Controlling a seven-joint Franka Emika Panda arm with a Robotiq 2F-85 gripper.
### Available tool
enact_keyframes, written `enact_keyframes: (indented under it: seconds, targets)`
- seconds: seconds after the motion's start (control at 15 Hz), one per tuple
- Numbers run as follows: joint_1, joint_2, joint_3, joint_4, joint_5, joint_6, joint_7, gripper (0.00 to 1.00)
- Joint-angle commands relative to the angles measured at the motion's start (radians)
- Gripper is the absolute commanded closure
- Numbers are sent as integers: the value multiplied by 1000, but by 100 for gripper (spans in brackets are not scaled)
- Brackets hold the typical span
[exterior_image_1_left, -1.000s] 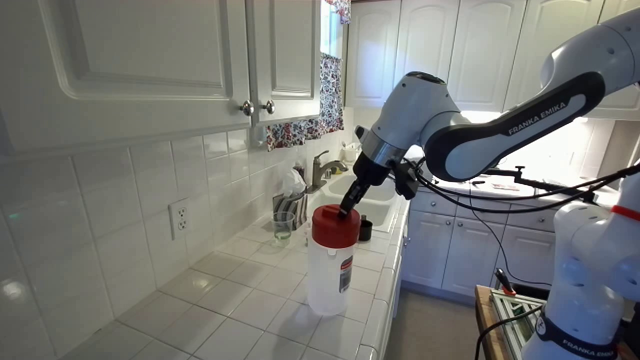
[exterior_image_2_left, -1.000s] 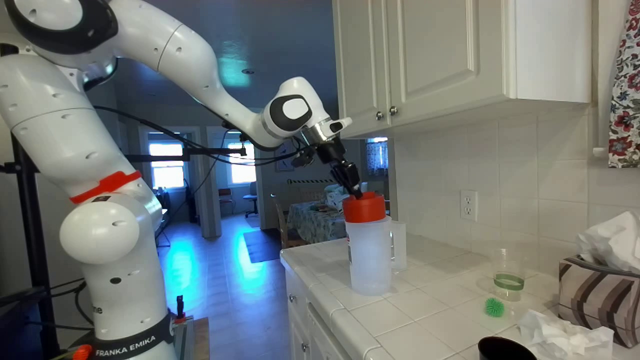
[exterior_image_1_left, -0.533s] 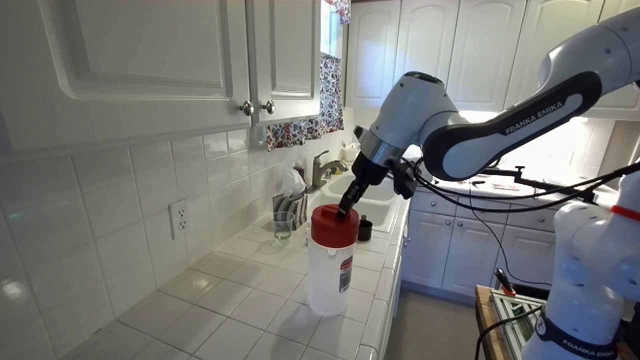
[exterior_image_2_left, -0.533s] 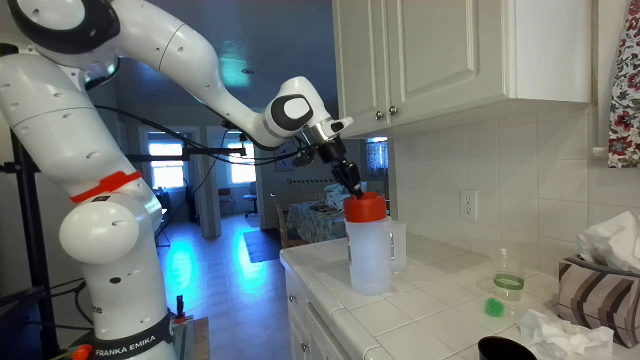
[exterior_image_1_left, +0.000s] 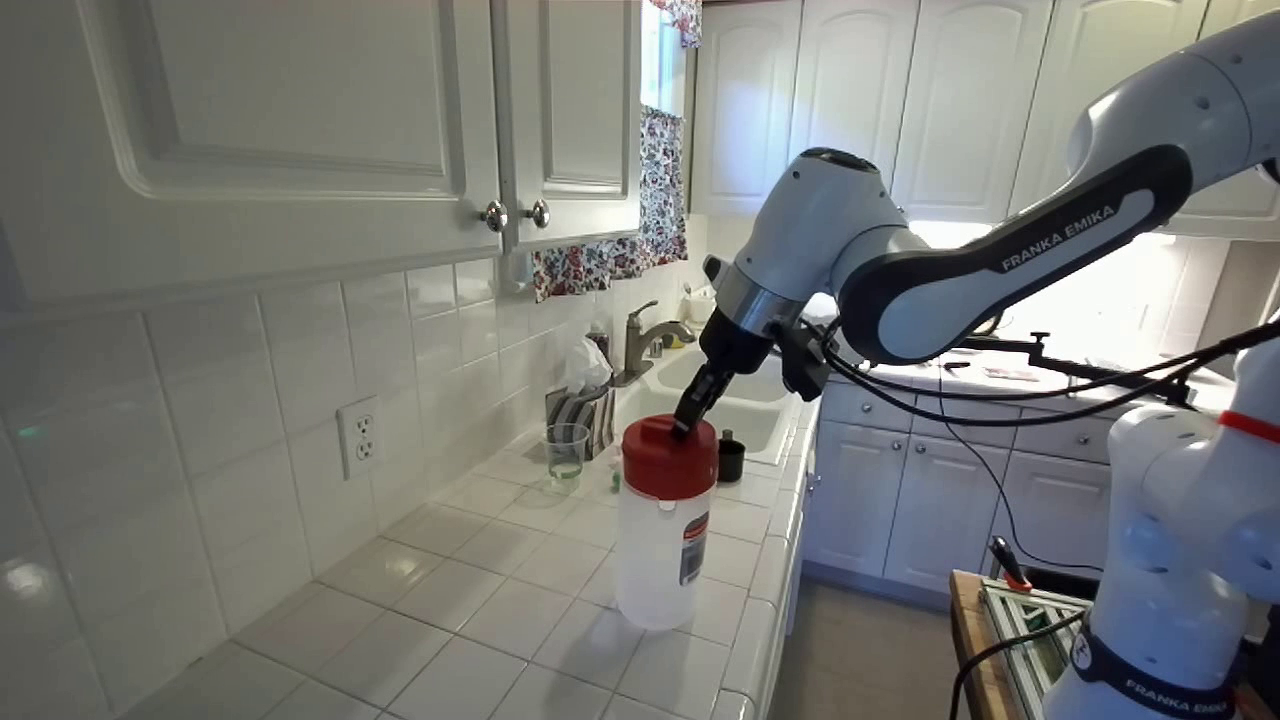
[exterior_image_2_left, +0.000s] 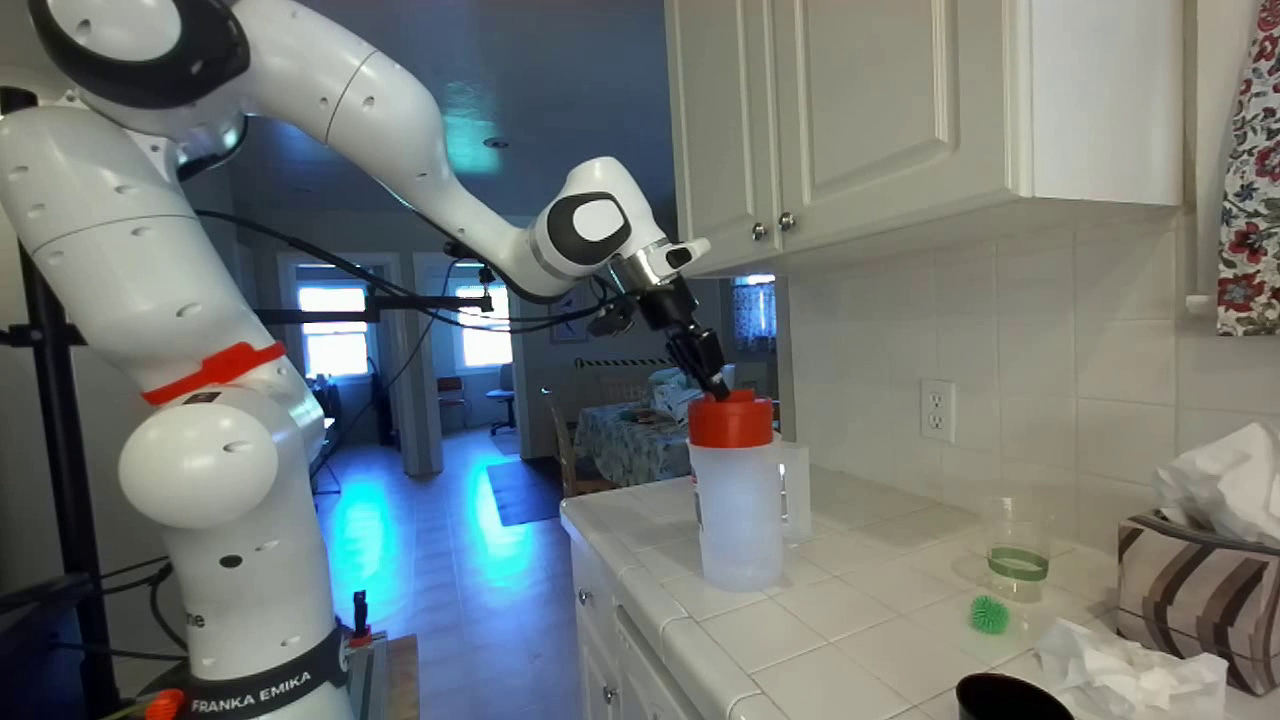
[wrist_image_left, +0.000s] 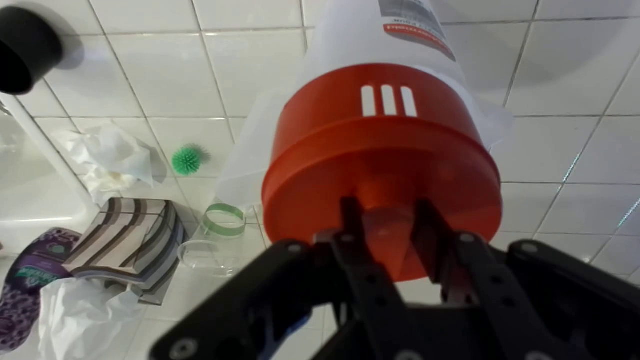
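Observation:
A tall translucent white pitcher (exterior_image_1_left: 650, 565) with a red lid (exterior_image_1_left: 665, 468) stands on the white tiled counter (exterior_image_1_left: 420, 620). Both exterior views show my gripper (exterior_image_1_left: 682, 430) coming down at a slant onto the top of that lid. Seen from the wrist, the gripper (wrist_image_left: 387, 215) has its two black fingers on either side of the raised ridge of the lid (wrist_image_left: 385, 135) and is shut on it. Three white slots mark the lid's side. The pitcher's handle (exterior_image_2_left: 796, 490) juts out at its right in an exterior view. How firmly the lid sits on the body I cannot tell.
Near the pitcher are a clear cup with a green band (exterior_image_2_left: 1018, 560), a green spiky ball (exterior_image_2_left: 988, 614), crumpled tissue (exterior_image_2_left: 1125, 675), a black cup (exterior_image_2_left: 1010, 695) and a striped tissue box (exterior_image_2_left: 1195, 590). The sink (exterior_image_1_left: 750, 425) lies behind. An upper cabinet (exterior_image_1_left: 300, 120) overhangs the counter.
The arm has shifted slightly, leftward in an exterior view, and the gripper and lid stand a touch lower than before. The fingers have stayed on the lid's ridge throughout.

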Motion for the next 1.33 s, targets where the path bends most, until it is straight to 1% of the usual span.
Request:
enact_keyframes:
  seconds: [0.0,0.53,1.27]
  targets:
    - [-2,34,-2,28,24,-5,-42,92]
    - [-6,49,0,47,14,0,-29,92]
    - [-21,51,15,36,-20,33,1,92]
